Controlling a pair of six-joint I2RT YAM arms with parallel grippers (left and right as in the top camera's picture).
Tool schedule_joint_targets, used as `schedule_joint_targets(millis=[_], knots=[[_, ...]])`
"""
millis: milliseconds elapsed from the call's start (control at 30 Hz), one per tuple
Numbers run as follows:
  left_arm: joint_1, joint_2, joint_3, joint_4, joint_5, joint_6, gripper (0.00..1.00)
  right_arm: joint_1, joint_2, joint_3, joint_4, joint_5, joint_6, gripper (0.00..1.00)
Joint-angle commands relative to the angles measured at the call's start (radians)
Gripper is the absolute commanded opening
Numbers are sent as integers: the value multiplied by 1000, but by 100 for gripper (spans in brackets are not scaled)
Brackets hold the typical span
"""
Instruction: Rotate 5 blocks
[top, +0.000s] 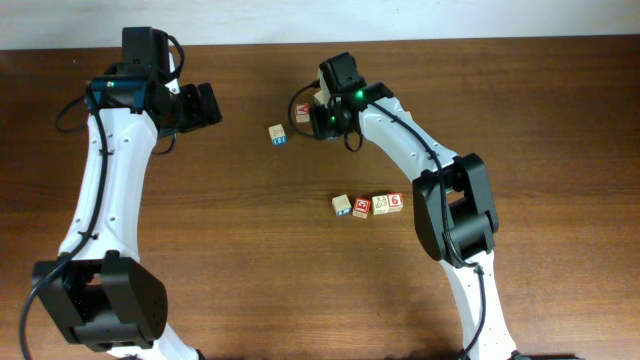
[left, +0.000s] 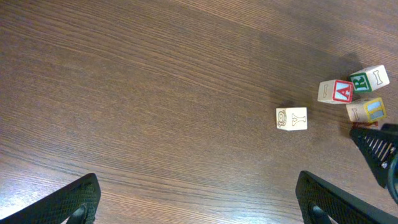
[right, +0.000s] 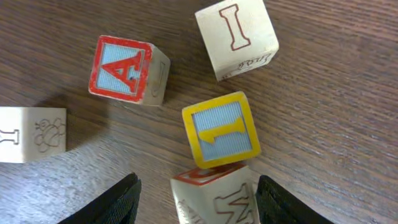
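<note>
Red-edged block (right: 217, 202) sits between the right gripper (right: 198, 190) fingers. Jaws parted, gap on one side, not clamped.
Yellow-faced cube (right: 222, 130) touches that block just beyond it. Red A block (right: 124, 68) and I block (right: 236, 37) are near, with a pale block (right: 31, 134) off to one side. Row of four blocks (top: 381, 205) lies well apart from this cluster, red 6 at one end. Left gripper (left: 198, 186) spread wide over bare table (left: 155, 74), holding nothing.

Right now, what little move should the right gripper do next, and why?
Probably close the right gripper on the red-edged block sitting between its jaws. They straddle it with a gap on one side, so it does not look gripped yet, and it must be held before it can be rotated.
</note>
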Motion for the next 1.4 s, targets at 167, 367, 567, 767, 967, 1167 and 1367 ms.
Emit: schedule_joint_targets(millis=[167, 367, 567, 767, 967, 1167, 1367], knots=[[0, 5, 16, 1, -10, -13, 99, -2, -2, -5, -1, 23, -14, 60], [0, 5, 16, 1, -10, -13, 99, 0, -2, -5, -25, -15, -14, 52], [1, 5, 16, 1, -10, -13, 99, 0, -2, -5, -66, -19, 8, 47], [0, 5, 16, 1, -10, -13, 99, 0, -8, -4, -68, -41, 20, 40], [0, 5, 16, 0, -10, -13, 99, 0, -40, 3, -73, -42, 23, 36], [0, 5, 16, 1, -10, -13, 99, 0, -40, 3, -97, -47, 24, 31], [1, 5, 16, 1, -10, -13, 99, 0, -42, 54, -174, -182, 24, 27]])
